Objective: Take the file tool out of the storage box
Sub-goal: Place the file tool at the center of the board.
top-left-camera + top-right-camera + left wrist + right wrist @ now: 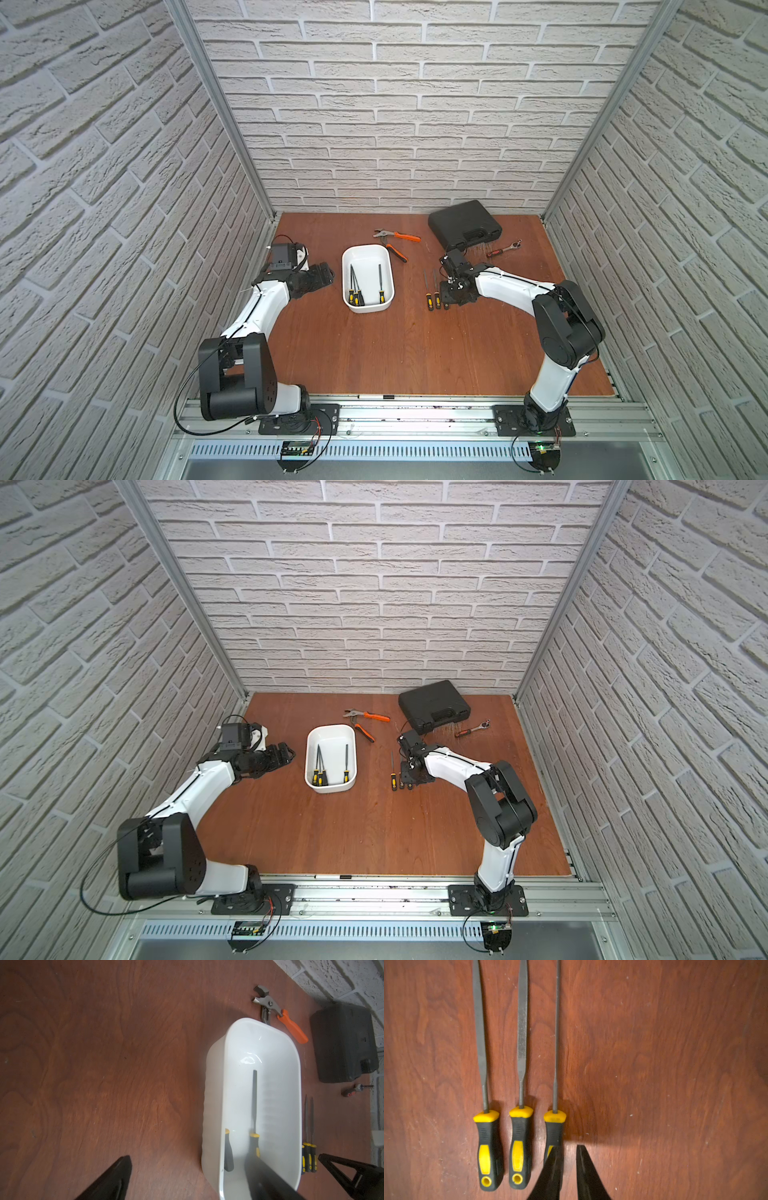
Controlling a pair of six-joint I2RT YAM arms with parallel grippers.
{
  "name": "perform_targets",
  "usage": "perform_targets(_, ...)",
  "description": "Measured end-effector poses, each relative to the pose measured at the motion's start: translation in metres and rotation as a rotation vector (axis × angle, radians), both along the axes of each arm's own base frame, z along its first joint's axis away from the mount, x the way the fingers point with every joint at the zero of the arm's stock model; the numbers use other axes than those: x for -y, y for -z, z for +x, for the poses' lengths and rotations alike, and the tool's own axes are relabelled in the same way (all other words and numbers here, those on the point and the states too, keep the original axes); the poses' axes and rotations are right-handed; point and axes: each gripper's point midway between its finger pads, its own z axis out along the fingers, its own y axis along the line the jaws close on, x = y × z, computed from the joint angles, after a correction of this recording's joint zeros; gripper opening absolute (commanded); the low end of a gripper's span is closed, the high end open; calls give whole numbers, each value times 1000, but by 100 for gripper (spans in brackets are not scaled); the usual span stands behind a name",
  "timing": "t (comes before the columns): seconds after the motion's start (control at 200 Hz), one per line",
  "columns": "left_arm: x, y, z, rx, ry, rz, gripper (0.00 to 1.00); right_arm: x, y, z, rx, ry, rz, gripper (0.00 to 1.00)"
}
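The box [368, 277] sits on the worktop [395, 353], left of centre and towards the back. Inside, a lone file [380, 281] lies along the right wall with its handle towards the robot. A tight bunch of files [354, 287] lies along the left wall the same way; how many are in the bunch I cannot tell. To the right of the box and apart from it, a row of three files [521, 1053] lies flat on the bare wood, parallel, with handles towards the robot, close together but not touching. The right claw [569, 1147] hangs over the rightmost handle. Its fingers [589, 1174] stand narrow, with bare wood showing in the slit between them; one finger covers the handle's end, and nothing is gripped. The left claw [187, 1184] is spread wide and empty, just left of the box, pointing at it and not touching it. Behind the box lie orange-handled pliers [397, 243]. Farther right, a black case [463, 226] sits by the back wall, with a ratchet [503, 248] just beside it.
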Motion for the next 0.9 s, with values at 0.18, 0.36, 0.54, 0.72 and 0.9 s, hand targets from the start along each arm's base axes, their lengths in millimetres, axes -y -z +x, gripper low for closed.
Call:
perform_targets(0.18,0,0,0,0,-1,0,91,3,-13,3,37,4,-4,22)
perform_targets(0.36,0,0,0,1,-1,0,91,0,-24,3,55,-26,-18,29)
perform_targets(0.54,0,0,1,2,-3,-2,91,-71,-94,29,200,-186,51,37)
perform_targets(0.72,0,-1,1,5,-7,-5,91,-185,-146,44,314,-386,202,42)
perform_targets(0.9,-1,-4,1,14,-11,2,91,-258,-86,45,175,-484,259,45)
